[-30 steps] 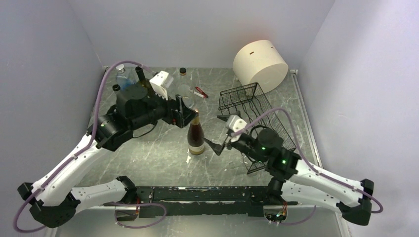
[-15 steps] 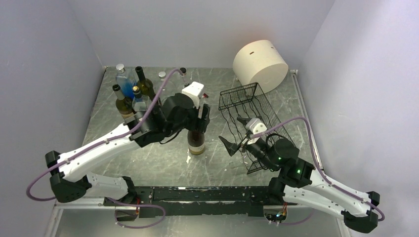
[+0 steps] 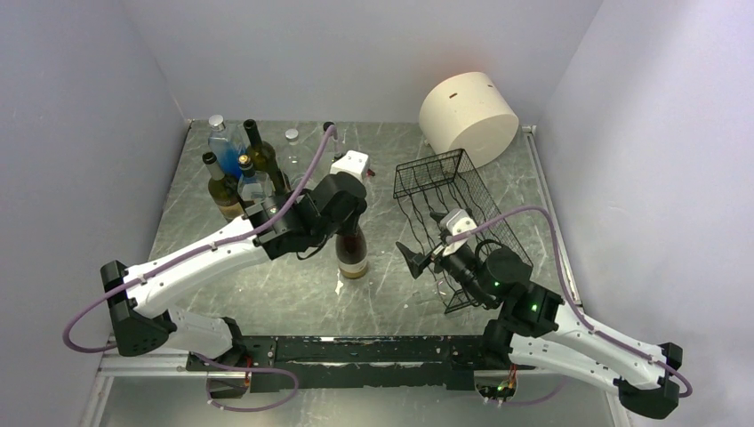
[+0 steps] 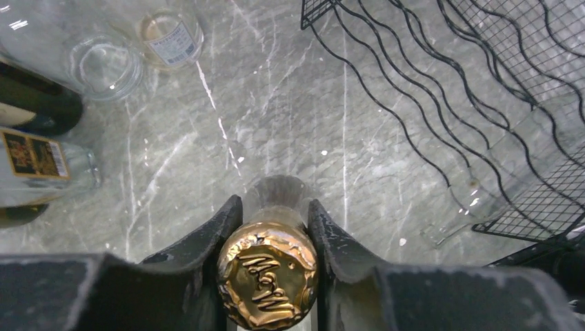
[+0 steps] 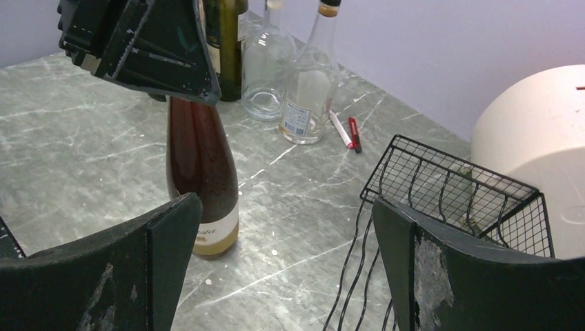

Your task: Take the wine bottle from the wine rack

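A: Where is the bottle now?
B: The bottle (image 3: 353, 253) stands upright on the tabletop (image 3: 267, 285), near the middle. It is left of the rack (image 3: 453, 200) and does not touch it

A: How is the left arm placed?
B: The left arm (image 3: 222, 249) stretches from the near left corner diagonally to the middle, and its wrist bends down over the bottle. The left jaws are closed on the gold foil top of the neck, one on each side

A: And the right arm?
B: The right arm (image 3: 533, 307) comes from the near right corner and reaches to the left, beside the near end of the rack. The right jaws stand wide open and hold nothing. They point toward the bottle but are apart from it

A: Anything else on the tabletop?
B: Some other bottles (image 3: 233, 169) stand at the far left, and a cream cylinder (image 3: 469, 111) lies behind the rack
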You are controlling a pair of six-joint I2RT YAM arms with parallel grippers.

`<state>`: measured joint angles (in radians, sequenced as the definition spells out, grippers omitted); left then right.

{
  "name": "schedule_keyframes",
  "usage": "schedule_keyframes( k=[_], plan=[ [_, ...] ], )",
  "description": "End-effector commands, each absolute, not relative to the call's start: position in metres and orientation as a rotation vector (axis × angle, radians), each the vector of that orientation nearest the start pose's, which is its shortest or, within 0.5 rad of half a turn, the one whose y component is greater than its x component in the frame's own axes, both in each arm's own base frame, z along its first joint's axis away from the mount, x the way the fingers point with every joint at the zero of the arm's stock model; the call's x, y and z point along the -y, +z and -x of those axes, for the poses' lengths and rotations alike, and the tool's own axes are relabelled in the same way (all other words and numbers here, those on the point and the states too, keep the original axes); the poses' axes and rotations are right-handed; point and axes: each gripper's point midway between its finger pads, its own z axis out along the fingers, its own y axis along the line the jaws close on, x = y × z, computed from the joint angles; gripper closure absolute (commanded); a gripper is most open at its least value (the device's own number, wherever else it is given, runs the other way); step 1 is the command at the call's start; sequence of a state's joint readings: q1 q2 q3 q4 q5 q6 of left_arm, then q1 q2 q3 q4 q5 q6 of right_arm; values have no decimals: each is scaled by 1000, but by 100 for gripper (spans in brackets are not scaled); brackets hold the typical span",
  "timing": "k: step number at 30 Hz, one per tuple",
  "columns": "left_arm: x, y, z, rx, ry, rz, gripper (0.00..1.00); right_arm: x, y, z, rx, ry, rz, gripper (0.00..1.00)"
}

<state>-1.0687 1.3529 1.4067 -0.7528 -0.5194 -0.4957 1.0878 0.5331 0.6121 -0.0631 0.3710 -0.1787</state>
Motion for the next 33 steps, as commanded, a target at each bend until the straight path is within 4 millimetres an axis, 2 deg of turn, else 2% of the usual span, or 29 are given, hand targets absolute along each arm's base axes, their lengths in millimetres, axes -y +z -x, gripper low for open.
schedule_keyframes(
  k=[1, 4, 9, 13, 17, 24, 30, 33],
  plan=[
    [279, 282, -241, -2133, -307, -289, 80, -202, 291, -191, -1431, 422, 627, 0],
    [275, 291, -253, -2128, -303, -296, 93, -200, 291, -192, -1439, 415, 624, 0],
    [251, 314, -281, -2108, -215, -245, 93, -198, 291, -190, -1443, 422, 618, 0],
    [223, 343, -309, -2061, -251, -154, 93, -199, 290, -188, -1437, 437, 621, 0],
    [205, 369, -327, -1986, -245, -132, 93, -198, 288, -188, -1442, 441, 617, 0],
    [171, 366, -370, -1979, -163, -85, 93, -198, 283, -189, -1472, 430, 625, 0],
    [150, 355, -400, -1977, -137, -58, 93, -195, 279, -188, -1497, 429, 609, 0],
    [143, 353, -410, -1958, -124, -45, 93, -193, 278, -188, -1510, 422, 606, 0]
  ],
)
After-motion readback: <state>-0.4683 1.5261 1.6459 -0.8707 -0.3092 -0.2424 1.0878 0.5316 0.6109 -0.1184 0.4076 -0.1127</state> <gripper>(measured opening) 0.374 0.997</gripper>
